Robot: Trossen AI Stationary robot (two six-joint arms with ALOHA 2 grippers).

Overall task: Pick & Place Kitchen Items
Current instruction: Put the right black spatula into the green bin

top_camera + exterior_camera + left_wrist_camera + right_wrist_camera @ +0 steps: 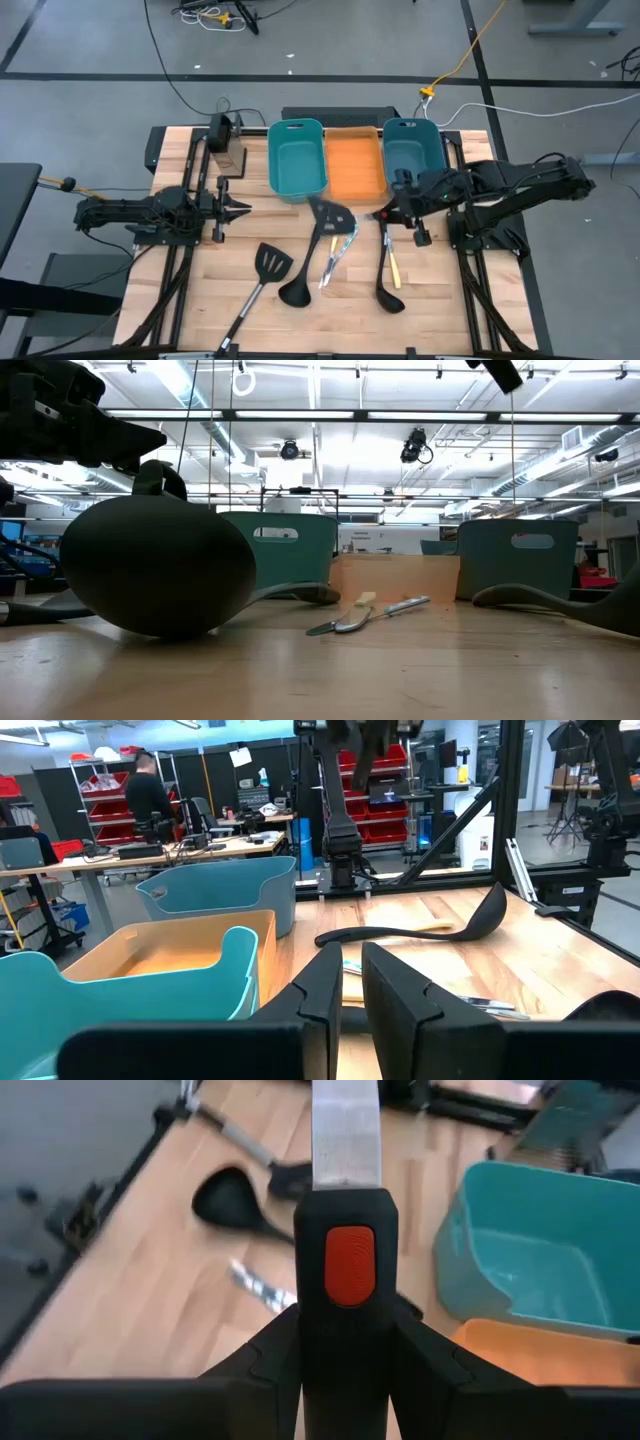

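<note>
Right gripper (398, 212) over the bench's right half, fingers clamped on a black utensil handle with an orange button (349, 1266) and a steel shaft. Best carried level and lowered squarely over a bin, releasing only once the head clears the rim. Left gripper (240, 209) parked at the left side, fingers (395, 1005) nearly closed, holding nothing. Spatula (270, 265) and ladles (299, 290) spread on the wooden bench (190, 290) in front of the teal bins (297, 155) and orange bin (355, 165). Beyond, a bright workshop with shelving, desks, and a person at the back.
</note>
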